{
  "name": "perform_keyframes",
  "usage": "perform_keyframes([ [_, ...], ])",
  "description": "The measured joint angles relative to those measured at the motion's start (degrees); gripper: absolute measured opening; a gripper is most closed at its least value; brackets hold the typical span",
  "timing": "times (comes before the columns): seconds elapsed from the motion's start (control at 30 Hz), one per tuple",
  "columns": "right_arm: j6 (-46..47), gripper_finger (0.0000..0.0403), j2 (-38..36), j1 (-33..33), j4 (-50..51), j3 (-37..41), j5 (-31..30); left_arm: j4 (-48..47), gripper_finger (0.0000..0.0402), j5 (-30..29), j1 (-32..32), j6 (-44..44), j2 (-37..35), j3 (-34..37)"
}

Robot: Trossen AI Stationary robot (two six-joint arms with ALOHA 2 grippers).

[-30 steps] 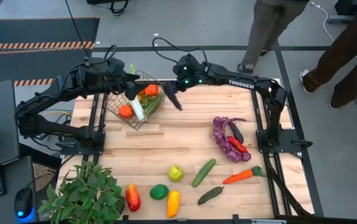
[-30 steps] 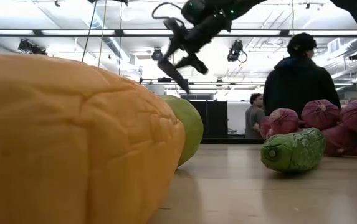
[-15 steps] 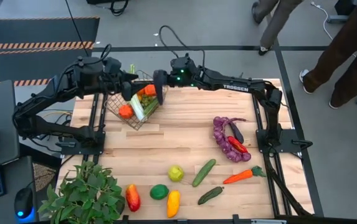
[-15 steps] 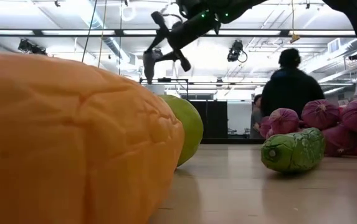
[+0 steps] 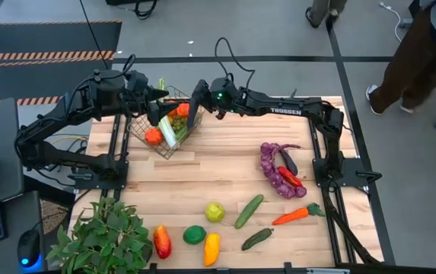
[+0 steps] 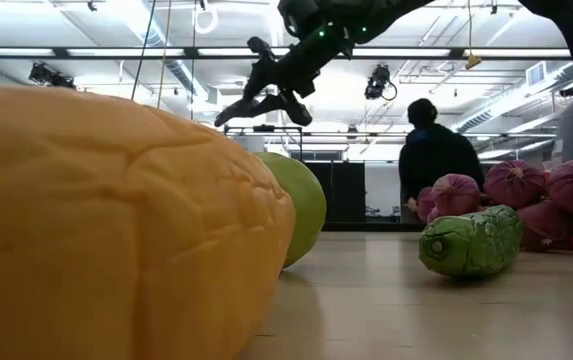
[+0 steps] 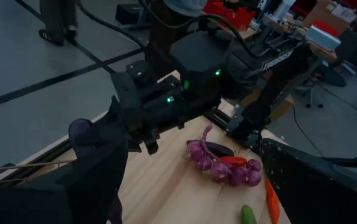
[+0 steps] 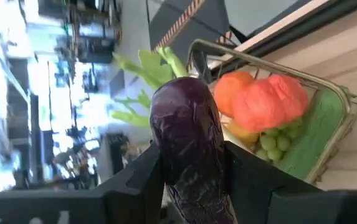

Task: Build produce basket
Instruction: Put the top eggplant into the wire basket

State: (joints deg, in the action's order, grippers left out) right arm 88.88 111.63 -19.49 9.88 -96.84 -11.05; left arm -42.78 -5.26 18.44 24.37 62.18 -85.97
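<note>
Already packed: basket (image 5: 166,125) at the table's far left holds orange, red and green pieces.
Right gripper (image 5: 196,110): clenched on an eggplant (image 8: 190,134), poised at the basket's rim.
Left gripper (image 5: 151,103): at the basket; open and empty.
Left to load: red onions, carrot (image 5: 297,215), cucumbers (image 5: 249,211), front-row pieces.

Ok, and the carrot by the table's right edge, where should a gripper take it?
Grip the carrot across its thick orange body, just short of the green top, coming straight down from above. It lies flat and tapers toward its tip, so fingers set across its length there probably hold best. The right gripper is occupied, shut on an eggplant.
</note>
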Motion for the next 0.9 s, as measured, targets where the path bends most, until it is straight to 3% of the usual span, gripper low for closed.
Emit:
perform_keyframes([
  [0.17,3.89,0.0151,0.00,0.97,-0.41,-0.02,-7.03,0.01,0.0373,0.00,0.00,-1.10,0.01,0.00],
  [0.33,7.85,0.0151,0.49,1.09,-1.19,-0.02,-10.30,0.02,0.0373,0.00,0.00,-1.08,0.01,0.00],
  [0.5,9.50,0.0153,3.72,1.65,-10.10,-0.31,-8.90,0.02,0.0373,0.54,-0.01,-1.12,0.02,0.00],
  [0.67,8.35,0.0159,7.62,2.24,-19.46,-0.24,-8.33,-0.54,0.0373,2.67,-0.02,-1.21,-0.32,0.00],
  [0.9,-4.90,0.0160,6.76,1.53,-17.59,-0.22,-6.80,-4.05,0.0373,5.35,-0.03,-2.89,-1.84,0.02],
])
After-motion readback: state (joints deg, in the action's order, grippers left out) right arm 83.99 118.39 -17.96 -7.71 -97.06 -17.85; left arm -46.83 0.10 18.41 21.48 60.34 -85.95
